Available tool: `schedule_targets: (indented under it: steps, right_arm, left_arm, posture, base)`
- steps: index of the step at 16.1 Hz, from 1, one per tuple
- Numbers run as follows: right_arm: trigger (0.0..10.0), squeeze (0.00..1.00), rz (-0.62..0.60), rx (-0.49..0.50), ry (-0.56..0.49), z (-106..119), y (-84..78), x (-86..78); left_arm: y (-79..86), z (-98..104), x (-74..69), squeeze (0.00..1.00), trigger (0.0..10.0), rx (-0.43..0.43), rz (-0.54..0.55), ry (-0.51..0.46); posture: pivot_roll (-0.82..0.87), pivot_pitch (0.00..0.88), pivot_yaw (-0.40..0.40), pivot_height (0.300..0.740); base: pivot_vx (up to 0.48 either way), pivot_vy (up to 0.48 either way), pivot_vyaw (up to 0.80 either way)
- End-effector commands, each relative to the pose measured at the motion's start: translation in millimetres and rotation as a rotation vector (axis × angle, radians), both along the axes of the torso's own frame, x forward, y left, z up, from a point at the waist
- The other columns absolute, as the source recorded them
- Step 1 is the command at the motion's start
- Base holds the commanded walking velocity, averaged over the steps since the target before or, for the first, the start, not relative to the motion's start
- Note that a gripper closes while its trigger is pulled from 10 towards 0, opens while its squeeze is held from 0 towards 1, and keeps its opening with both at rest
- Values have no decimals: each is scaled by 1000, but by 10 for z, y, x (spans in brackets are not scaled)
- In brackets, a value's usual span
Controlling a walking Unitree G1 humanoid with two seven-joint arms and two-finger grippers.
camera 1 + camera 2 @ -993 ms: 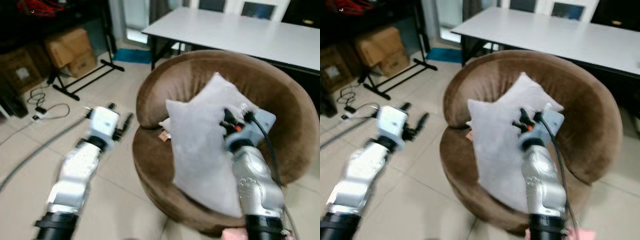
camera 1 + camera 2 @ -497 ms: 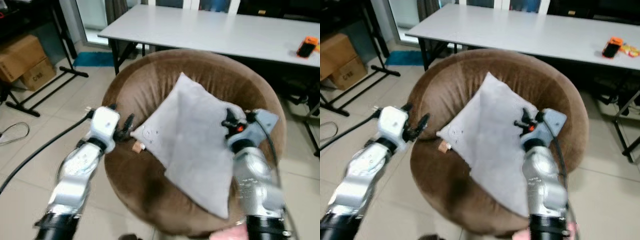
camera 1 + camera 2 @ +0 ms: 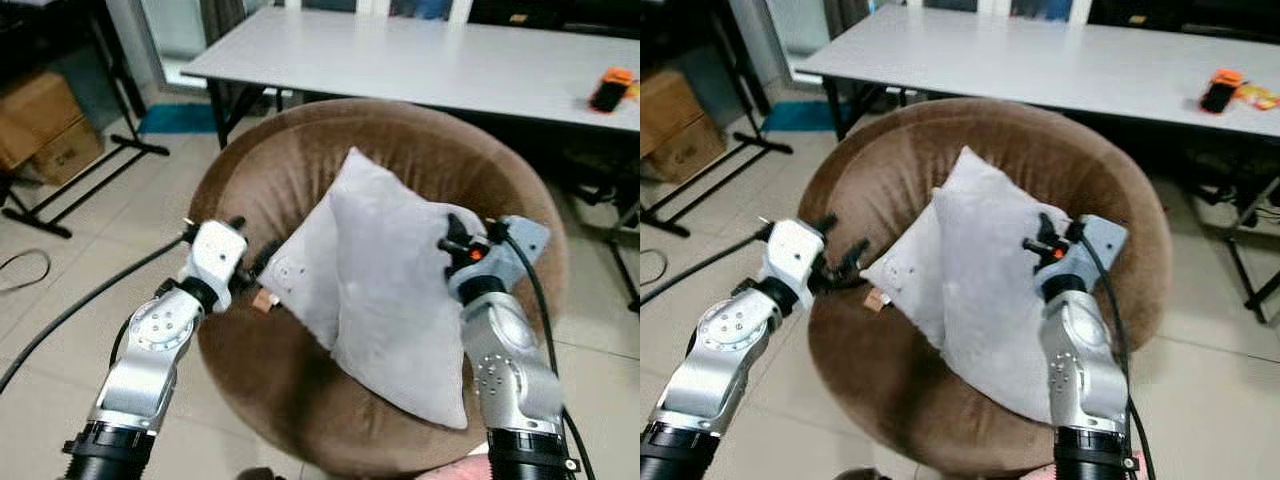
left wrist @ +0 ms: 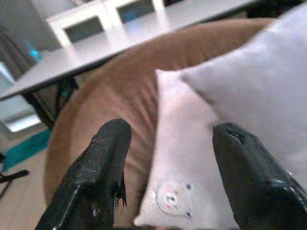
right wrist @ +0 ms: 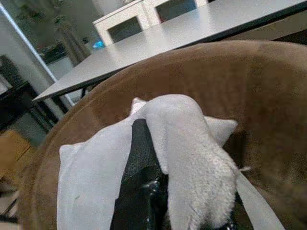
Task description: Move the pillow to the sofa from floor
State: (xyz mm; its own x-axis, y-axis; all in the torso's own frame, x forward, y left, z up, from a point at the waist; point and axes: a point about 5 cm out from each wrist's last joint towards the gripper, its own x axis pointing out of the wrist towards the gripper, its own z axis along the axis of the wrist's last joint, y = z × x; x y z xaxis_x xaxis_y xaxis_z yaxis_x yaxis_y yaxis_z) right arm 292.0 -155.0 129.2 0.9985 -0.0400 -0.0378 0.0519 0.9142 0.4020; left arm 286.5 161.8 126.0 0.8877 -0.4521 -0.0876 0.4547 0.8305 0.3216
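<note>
Over the round brown sofa [image 3: 300,400], w/ the pillow [image 3: 390,290] in my grip: the grey cushion now hangs above the seat, pinched at its upper right edge by my right gripper [image 5: 144,143], fabric bunched over the black fingers in the right wrist view. Since half a sec ago the pillow has stayed at about the same height; its bottom corner appears to reach the front of the seat, though I can't tell for sure that it's touching. My left gripper [image 4: 165,143] has closed in on the left corner of another pillow already on the sofa, jaws spread wide w/ nothing between them, the corner w/ its small printed face just ahead. A small tag-like bit [image 3: 264,300] sits on the seat near that corner. White table [image 3: 420,60] stands behind the sofa. My read: carry is basically done; what's left is letting go so the cushion settles flat inside the seat, not over the front lip.
</note>
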Motion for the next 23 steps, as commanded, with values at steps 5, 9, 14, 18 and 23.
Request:
schedule_targets:
  steps: [5, 9, 14, 18, 23]
  right_arm:
    - [10000, 0, -74, 44, -18, 18, -86, 99]
    - [10000, 0, -43, 28, 28, -100, -104, 431]
    - [10000, 1000, -25, -43, 70, -137, -222, 741]
    - [10000, 1000, -79, -84, 12, 17, -422, 852]
    - [10000, 1000, -126, -115, -39, 147, -615, 875]
  left_arm:
    - [-51, -40, -150, 0, 10000, 27, -175, 68]
    - [-47, -53, -186, 0, 10000, 36, -217, 94]
    - [-24, -47, -198, 0, 10000, 45, -228, 96]
    - [-28, -65, -228, 0, 10000, 11, -242, 119]
    - [-41, -69, -191, 0, 10000, 13, -234, 106]
  posture:
    - [0, 0, 21, 740]
    - [5, 0, 30, 740]
    - [23, 0, 19, 740]
    - [15, 0, 21, 740]
    - [4, 0, 32, 740]
  base:
    - [0, 0, 0]
    - [0, 0, 0]
    - [0, 0, 0]
    - [0, 0, 0]
    - [0, 0, 0]
